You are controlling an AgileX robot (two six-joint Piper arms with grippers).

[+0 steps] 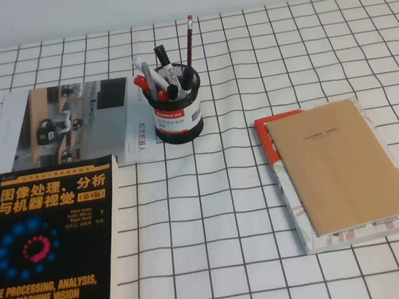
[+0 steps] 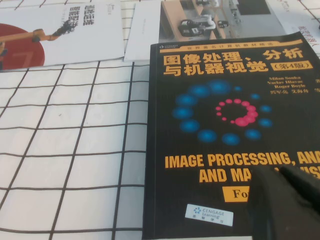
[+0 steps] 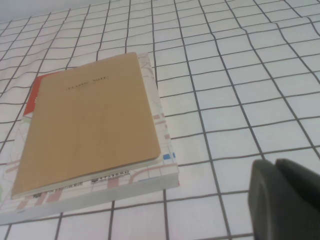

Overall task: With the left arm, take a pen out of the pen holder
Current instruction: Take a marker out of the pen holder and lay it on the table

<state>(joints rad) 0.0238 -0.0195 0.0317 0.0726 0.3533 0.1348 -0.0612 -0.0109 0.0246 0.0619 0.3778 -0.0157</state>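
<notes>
1. The pen holder (image 1: 178, 119) is a black mesh cup with a red and white label. It stands upright on the table (image 1: 221, 250), near the middle and toward the far side, touching the edge of a leaflet (image 1: 77, 122).
2. Inside it, a bundle of pens sticks up above the rim: a red and black pencil (image 1: 190, 43) rises tallest, beside a black marker (image 1: 162, 54), a white pen (image 1: 145, 71) that leans to the left, and a red-capped pen (image 1: 141, 82).
3. A black textbook (image 1: 47, 253) lies flat at the near left, well apart from the holder.
4. The left tool (image 2: 277, 175) shows in its wrist view only, over the textbook's cover by the orange title lines. It is closed, with nothing in it.
5. A tan notebook (image 1: 339, 163) lies on top of a white book (image 1: 367, 228) at the right.
6. The right tool (image 3: 274, 167) shows in its wrist view only, over the checked cloth just beside that stack. It is closed and empty.
</notes>
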